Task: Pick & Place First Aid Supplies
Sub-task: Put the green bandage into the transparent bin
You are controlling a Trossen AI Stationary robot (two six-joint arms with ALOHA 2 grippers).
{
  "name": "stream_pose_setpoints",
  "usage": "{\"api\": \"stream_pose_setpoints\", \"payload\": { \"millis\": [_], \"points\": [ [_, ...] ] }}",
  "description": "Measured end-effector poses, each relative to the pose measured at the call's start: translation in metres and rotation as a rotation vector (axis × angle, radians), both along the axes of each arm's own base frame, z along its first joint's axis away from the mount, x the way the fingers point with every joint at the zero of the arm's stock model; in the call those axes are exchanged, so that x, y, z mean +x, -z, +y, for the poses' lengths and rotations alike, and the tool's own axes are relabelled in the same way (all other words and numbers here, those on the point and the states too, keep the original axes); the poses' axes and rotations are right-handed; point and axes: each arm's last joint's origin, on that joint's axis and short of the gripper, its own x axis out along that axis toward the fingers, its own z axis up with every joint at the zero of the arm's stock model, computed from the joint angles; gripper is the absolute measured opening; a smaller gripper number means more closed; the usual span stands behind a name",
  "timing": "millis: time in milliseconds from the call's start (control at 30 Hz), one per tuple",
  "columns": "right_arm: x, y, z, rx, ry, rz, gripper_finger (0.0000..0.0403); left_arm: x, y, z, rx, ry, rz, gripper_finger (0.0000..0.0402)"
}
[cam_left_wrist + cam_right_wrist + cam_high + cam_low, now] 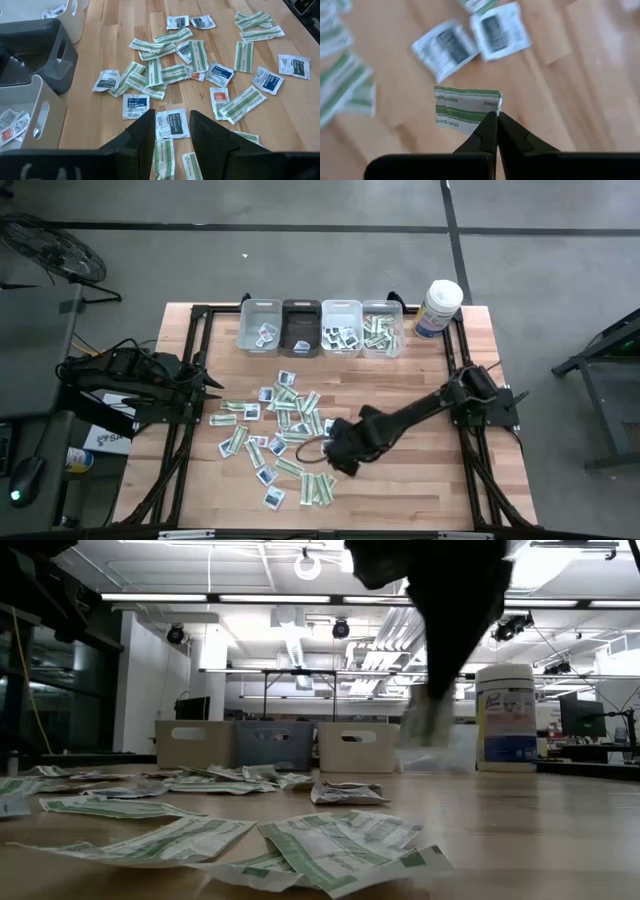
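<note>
Many first aid supplies (285, 430), narrow green-and-white strips and squarish white packets, lie flat and scattered on the wooden table's middle. My right gripper (335, 462) hovers over the pile's right side, shut on one green-and-white strip packet (462, 107), which also shows blurred in the low view (428, 722). My left gripper (172, 127) waits open at the table's left side, above the table with nothing between its fingers. Loose packets (172, 122) show on the wood below it. My right gripper pinches the strip packet at one short end, near a corner (491, 106), between its two fingertips. The fingers come from above, pointing steeply down. The packet is lifted clear of the table and hangs below the fingers.
Four small bins (321, 327) stand in a row at the far edge, with packets inside them. A tall white canister (438, 308) stands at the far right. Black frame rails (468, 470) run along both sides. Bare wood (420, 470) lies at the near right.
</note>
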Motion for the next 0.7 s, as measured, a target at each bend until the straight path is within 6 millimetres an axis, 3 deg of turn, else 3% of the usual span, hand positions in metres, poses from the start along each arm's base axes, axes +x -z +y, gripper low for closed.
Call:
{"api": "stream_pose_setpoints", "payload": {
  "millis": [367,700],
  "points": [
    [0.006,-0.008,-0.046,0.05,0.084,-0.097,0.0,0.0,0.0,0.0,-0.002,0.004,0.002,0.0119],
    [-0.031,-0.016,-0.091,0.104,0.161,-0.129,0.0,0.0,0.0,0.0,-0.003,0.006,0.002,0.0119]
  ]
}}
